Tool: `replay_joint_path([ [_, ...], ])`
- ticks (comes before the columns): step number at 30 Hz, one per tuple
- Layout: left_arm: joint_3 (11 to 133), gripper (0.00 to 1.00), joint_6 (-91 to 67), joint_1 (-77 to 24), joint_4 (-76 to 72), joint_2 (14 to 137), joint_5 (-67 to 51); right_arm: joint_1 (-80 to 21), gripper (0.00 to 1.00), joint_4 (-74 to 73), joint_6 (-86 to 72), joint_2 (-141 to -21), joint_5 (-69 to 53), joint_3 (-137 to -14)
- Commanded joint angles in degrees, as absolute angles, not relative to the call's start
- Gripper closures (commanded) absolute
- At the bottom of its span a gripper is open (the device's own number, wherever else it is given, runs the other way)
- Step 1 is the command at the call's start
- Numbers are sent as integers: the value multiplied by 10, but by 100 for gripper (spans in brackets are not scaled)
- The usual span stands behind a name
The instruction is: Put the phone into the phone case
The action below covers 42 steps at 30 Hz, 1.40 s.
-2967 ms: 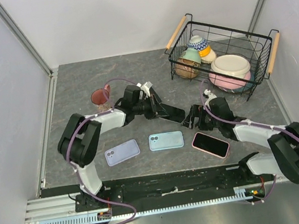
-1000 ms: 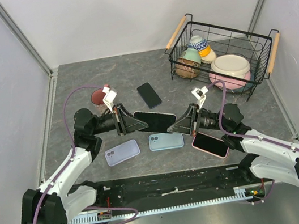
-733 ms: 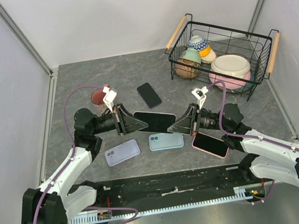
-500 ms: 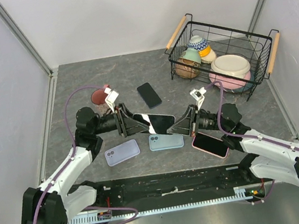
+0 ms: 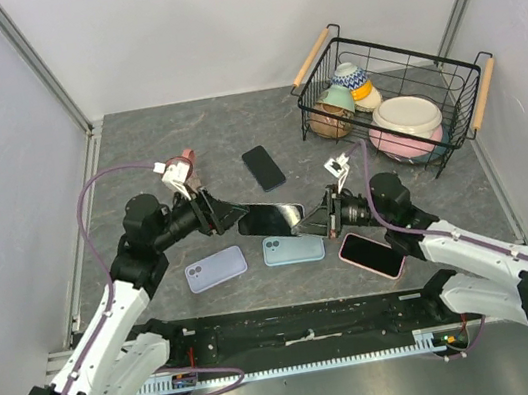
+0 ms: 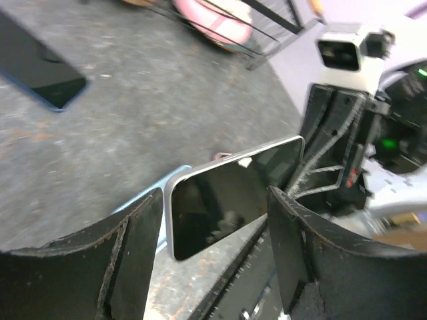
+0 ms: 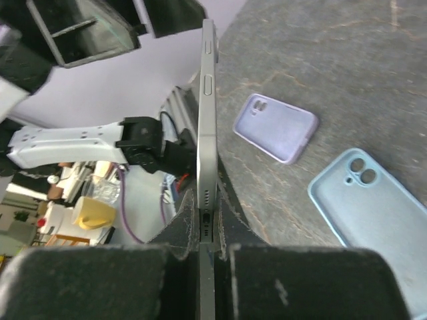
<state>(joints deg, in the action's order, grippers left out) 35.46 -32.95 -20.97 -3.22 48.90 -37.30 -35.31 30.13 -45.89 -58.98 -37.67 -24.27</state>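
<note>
I'm looking down on a dark grey, marbled bench (image 5: 182, 130), softly and evenly lit. Plain pale walls (image 5: 215, 23) close in behind the bench and on both its sides, with aluminium posts (image 5: 36, 63) rising at its back corners. A metal rail (image 5: 322, 360) runs along its near edge.

The left arm (image 5: 112, 319) and right arm (image 5: 476, 253) share glossy white link shells, bulky black joint housings, a looping thin purple cable (image 5: 85, 215) and a small white wrist camera block (image 5: 176, 170)
</note>
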Motion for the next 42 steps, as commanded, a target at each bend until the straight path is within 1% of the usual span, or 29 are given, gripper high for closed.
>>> replay_joint_path([
  [1,382,30,-265,-209,100,454,-201,-353,100,206,-390,-606,-324,-295],
  [3,384,31,-261,-209,121,454,-163,-351,100,184,-380,-610,-305,-301],
  [6,389,31,-258,-209,148,467,-150,-345,100,137,-362,-612,-278,-308],
  [8,388,33,-259,-209,160,478,-148,-323,100,123,-358,-609,-286,-303],
  [16,369,36,-272,-216,152,515,-156,-215,100,97,-342,-570,-388,-292],
  [21,366,37,-279,-247,126,562,-160,-137,100,90,-336,-564,-465,-288],
  [25,372,38,-292,-305,106,614,-129,-91,100,89,-343,-560,-517,-288],
  [31,395,38,-313,-409,79,691,-73,-86,100,96,-358,-561,-537,-290],
  [34,409,38,-315,-438,79,722,-46,-86,100,97,-359,-562,-542,-293],
  [42,405,32,-315,-442,92,696,11,-86,100,89,-362,-573,-564,-291],
])
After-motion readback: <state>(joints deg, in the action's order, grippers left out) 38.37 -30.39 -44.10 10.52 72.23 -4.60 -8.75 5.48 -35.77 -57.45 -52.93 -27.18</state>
